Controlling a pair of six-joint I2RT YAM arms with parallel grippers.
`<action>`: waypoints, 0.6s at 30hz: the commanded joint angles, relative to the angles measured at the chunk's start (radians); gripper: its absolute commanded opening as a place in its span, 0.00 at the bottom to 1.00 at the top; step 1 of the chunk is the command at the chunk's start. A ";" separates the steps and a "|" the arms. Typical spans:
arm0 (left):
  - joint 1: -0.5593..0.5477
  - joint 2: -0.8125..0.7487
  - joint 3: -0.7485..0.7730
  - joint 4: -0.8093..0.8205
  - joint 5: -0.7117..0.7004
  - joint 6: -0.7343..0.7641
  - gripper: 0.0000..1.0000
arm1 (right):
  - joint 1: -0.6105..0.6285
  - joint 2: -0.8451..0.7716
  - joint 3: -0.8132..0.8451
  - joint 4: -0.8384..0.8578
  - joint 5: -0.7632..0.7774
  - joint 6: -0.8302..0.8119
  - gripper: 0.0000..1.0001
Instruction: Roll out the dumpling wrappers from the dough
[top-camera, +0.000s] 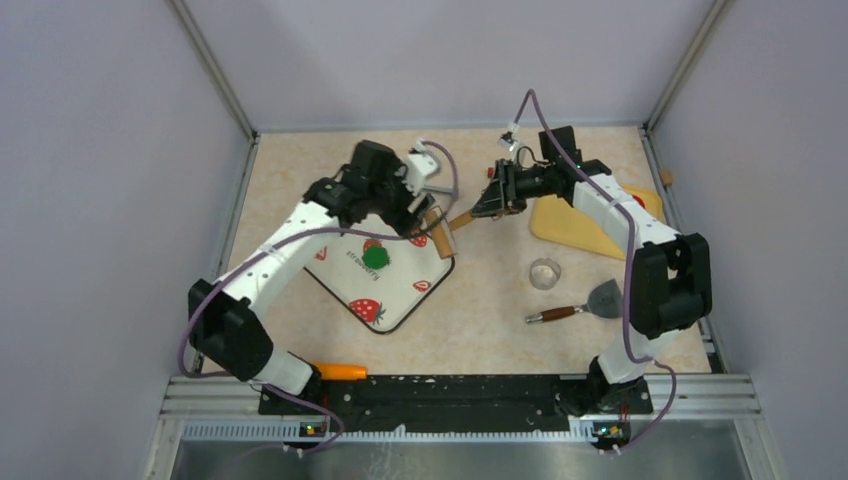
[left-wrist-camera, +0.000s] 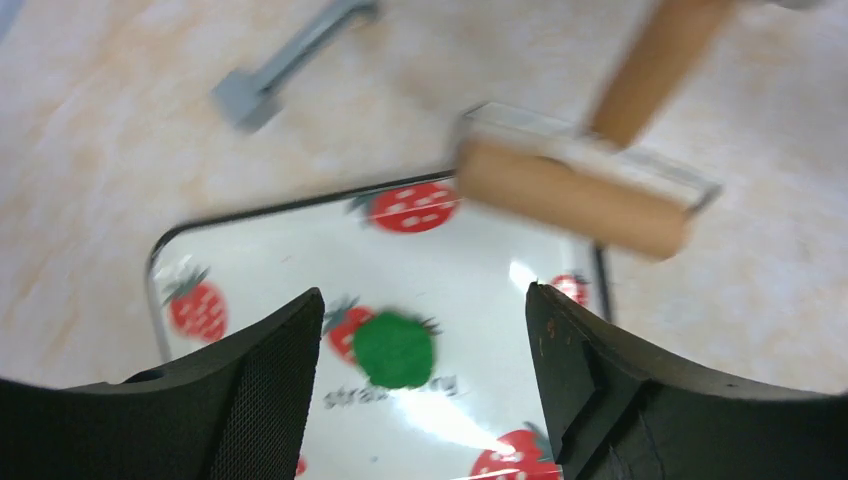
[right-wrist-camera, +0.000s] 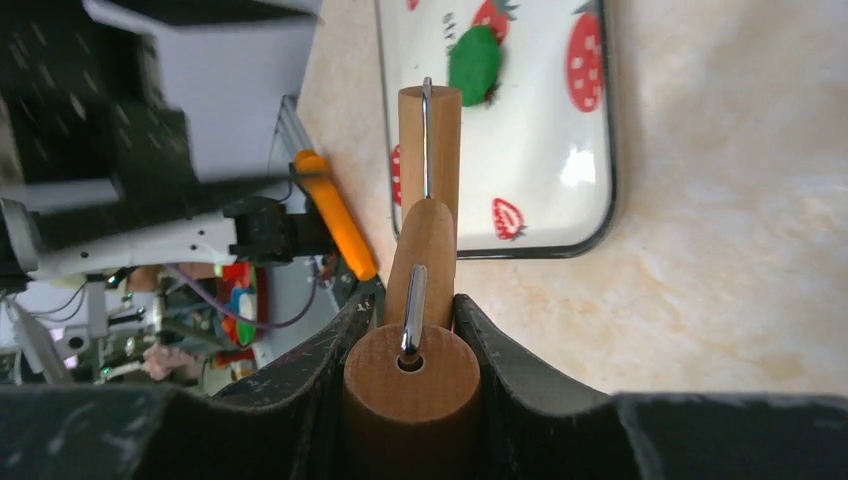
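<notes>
1. While clenched on the near wooden end of the small rolling pin (right-wrist-camera: 422, 260), reaches in from the right over the table (top-camera: 480, 310): right gripper (right-wrist-camera: 412, 310), fingers pressed to both sides of the wood.
2. Holds the pin's barrel out over the far right corner of the strawberry-print mat (top-camera: 400, 298); touching it or lifted off it, cannot tell.
3. Hangs above that same mat with jaws spread wide and nothing between them: left gripper (left-wrist-camera: 422, 300), just beside the barrel in the overhead view.
4. Lies as a small dark green ball near the mat's middle, partly on a printed strawberry: the dough (top-camera: 376, 257). Framed between the left fingers (left-wrist-camera: 260, 380) in the wrist view, touched by neither, and apart from the barrel.
5. Off the mat, to the right: yellow cutting board (top-camera: 575, 228) under the right arm, clear round cutter (top-camera: 545, 273) nearer, scraper (top-camera: 578, 308) with a dark handle just in front of that cutter.
6. By the left arm's base: orange stick-shaped object (top-camera: 340, 371), at the table's near edge.
</notes>
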 joint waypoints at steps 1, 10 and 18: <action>0.241 -0.060 0.007 -0.067 -0.039 -0.037 0.75 | -0.044 -0.099 0.007 -0.043 0.044 -0.113 0.00; 0.582 0.213 0.092 -0.136 -0.127 0.042 0.63 | -0.077 -0.249 -0.062 -0.147 0.032 -0.248 0.00; 0.700 0.462 0.228 -0.192 -0.086 0.097 0.59 | -0.079 -0.312 -0.070 -0.210 0.077 -0.292 0.00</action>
